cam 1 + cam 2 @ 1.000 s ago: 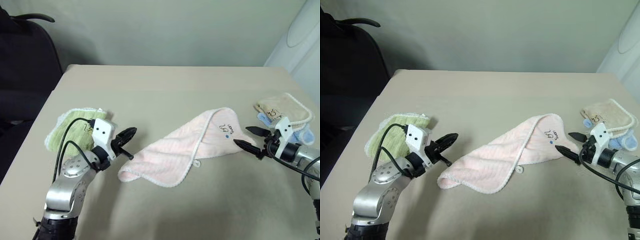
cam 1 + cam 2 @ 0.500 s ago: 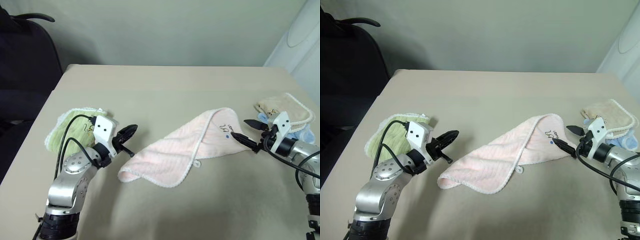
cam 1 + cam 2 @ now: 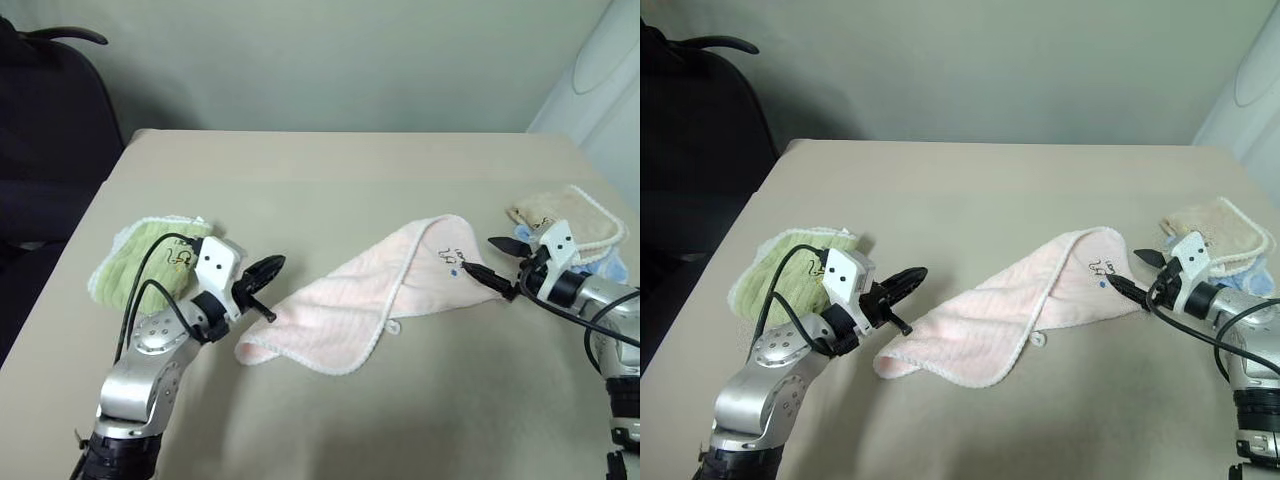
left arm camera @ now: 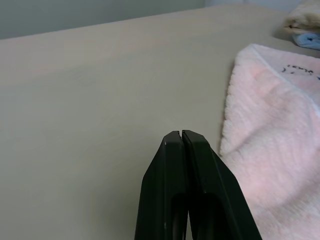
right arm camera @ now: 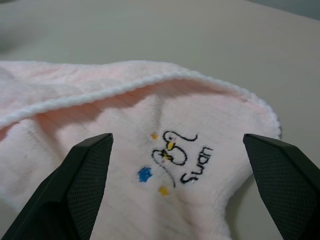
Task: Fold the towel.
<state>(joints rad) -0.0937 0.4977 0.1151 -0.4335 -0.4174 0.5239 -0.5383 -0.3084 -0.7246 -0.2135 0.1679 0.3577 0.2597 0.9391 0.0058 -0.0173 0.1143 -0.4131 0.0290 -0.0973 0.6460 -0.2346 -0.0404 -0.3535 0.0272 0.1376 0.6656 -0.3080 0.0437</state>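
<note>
Now, in the left eye view, the pink towel (image 3: 370, 295) is being seen lying loosely doubled over on the beige table (image 3: 330, 170), its white-edged corner with the printed mark turned toward the robot's right side. The right gripper (image 3: 492, 268) is being brought in: a second ago its lower finger was already held over the towel's right end, and now that finger is being held above the printed corner, with the fingers spread wide. The left gripper (image 3: 268, 290) is being kept pressed together and empty, just beside the towel's near left end; it is hardly being shifted at all. A green folded towel (image 3: 135, 258) is being left behind the left arm, and a beige towel (image 3: 570, 222) is being left beyond the right gripper.

In the right eye view the same approach is being shown: the right gripper is being shifted slightly over the towel's end, without being lowered, while the towel itself is not being disturbed.

In the left wrist view, the shut fingers (image 4: 182, 185) are being pointed across bare table, with pink cloth alongside them.

In the right wrist view, the printed mark (image 5: 175, 156) is being framed squarely between the spread fingers (image 5: 82, 172), so a pinch on that corner is probably being prepared; nothing is yet being gripped, and folding is judged barely begun.
</note>
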